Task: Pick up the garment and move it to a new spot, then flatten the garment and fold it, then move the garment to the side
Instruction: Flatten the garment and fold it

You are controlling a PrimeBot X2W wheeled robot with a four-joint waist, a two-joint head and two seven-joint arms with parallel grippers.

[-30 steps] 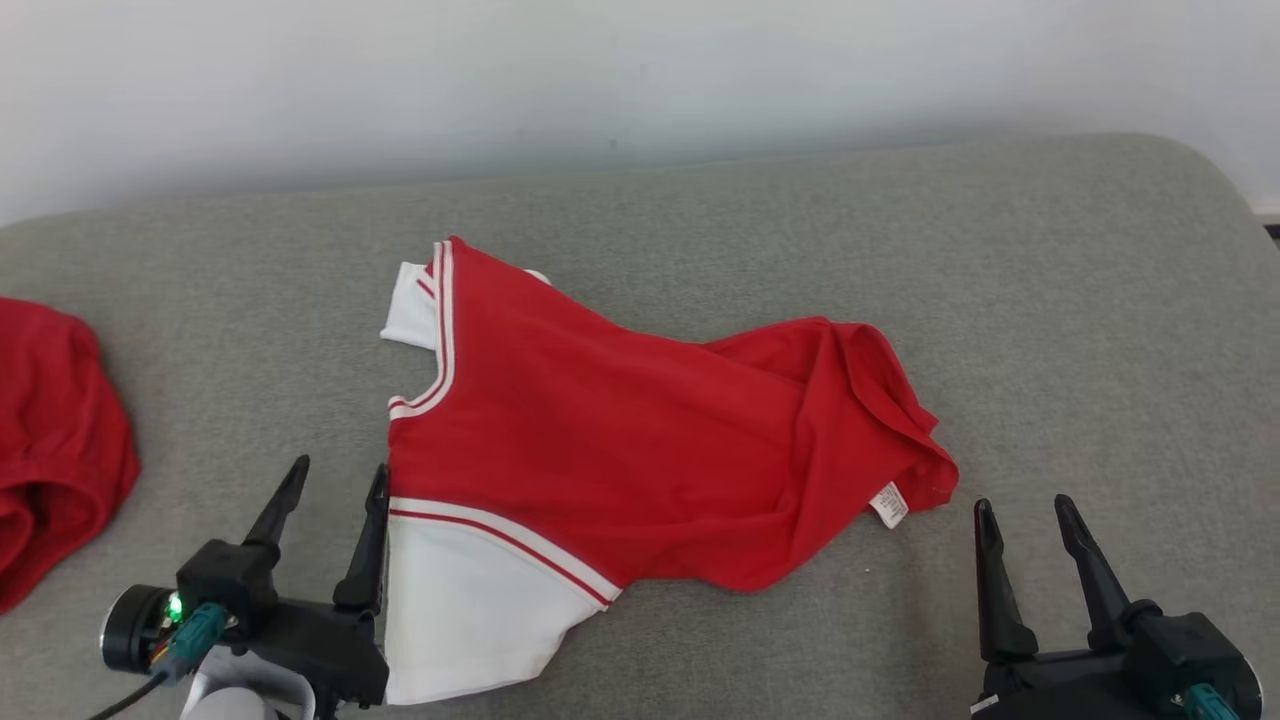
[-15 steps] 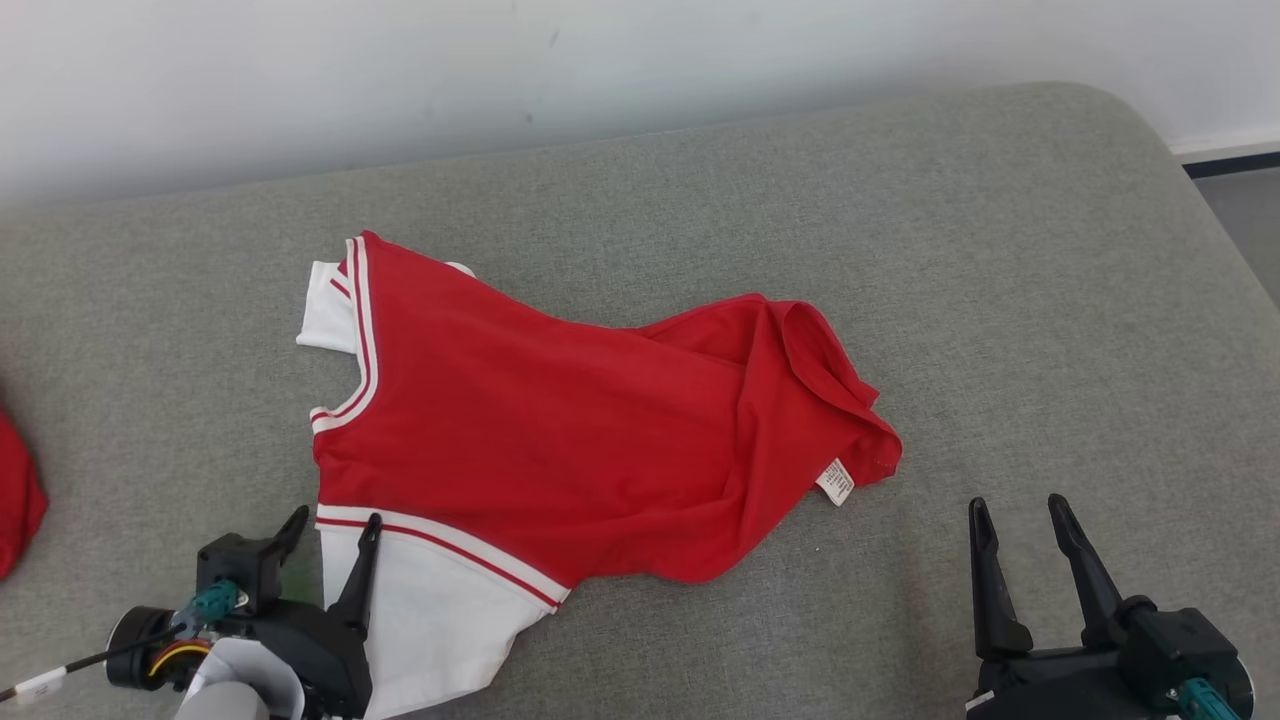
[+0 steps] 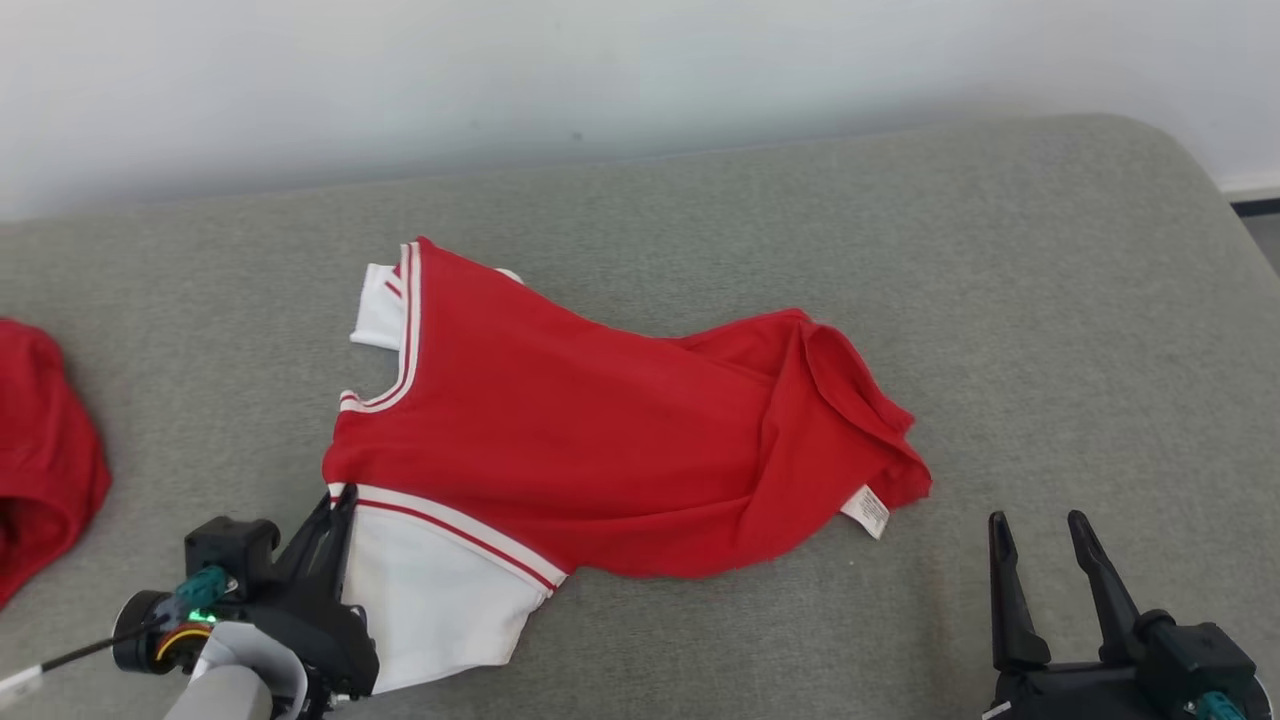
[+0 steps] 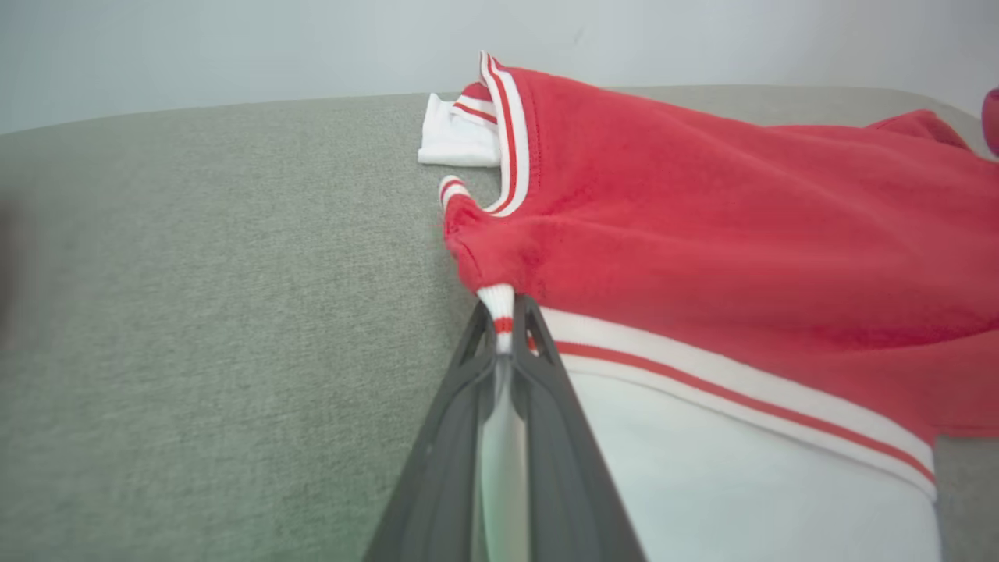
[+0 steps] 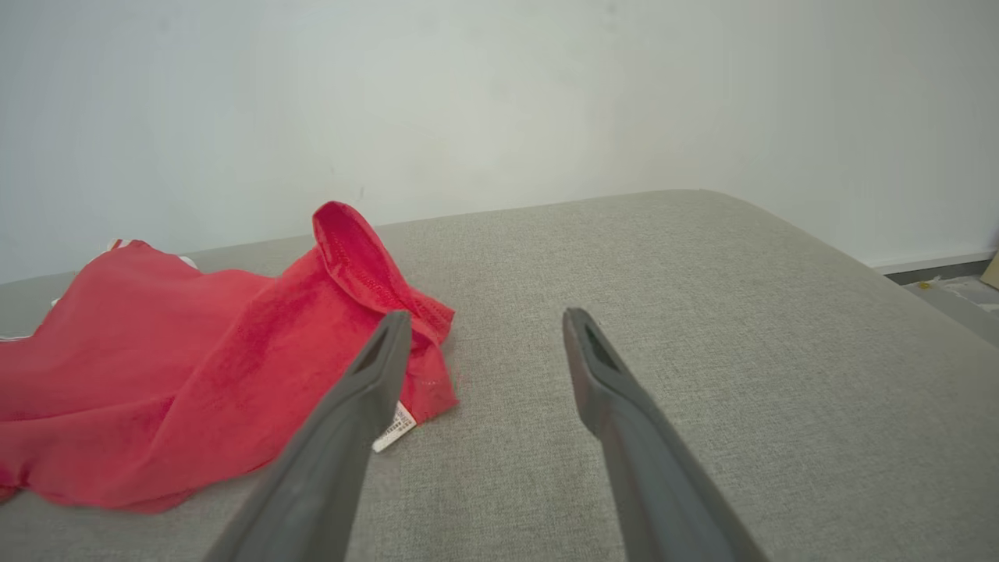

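Between the closed jaws of your left gripper [image 4: 506,328] sits a pinch of white-and-red striped trim [image 4: 499,308], at the spot where the red body of the garment [image 3: 620,430] meets its white sleeve [image 3: 430,590]. The two dark fingers press together on that trim, and in the left wrist view white cloth runs down between them. Ahead of those jaws and to their right, the garment spreads across the grey cushion [image 3: 700,200]. It is a red shirt with white sleeves, lying mostly flat but rumpled, with its far end bunched into a raised fold. A second white sleeve [image 3: 380,305] pokes out farther ahead of the jaws, beside a striped band. Well off to the left of the left jaws lies another red cloth [image 3: 45,450], apart from the garment.

Your right gripper [image 3: 1037,520] has its jaws open with nothing between them, over bare cushion. The garment's bunched end and its small white care label [image 3: 866,510] lie ahead of those jaws and to their left, near but not touching. Beyond the cushion rises a plain pale wall [image 3: 600,80].
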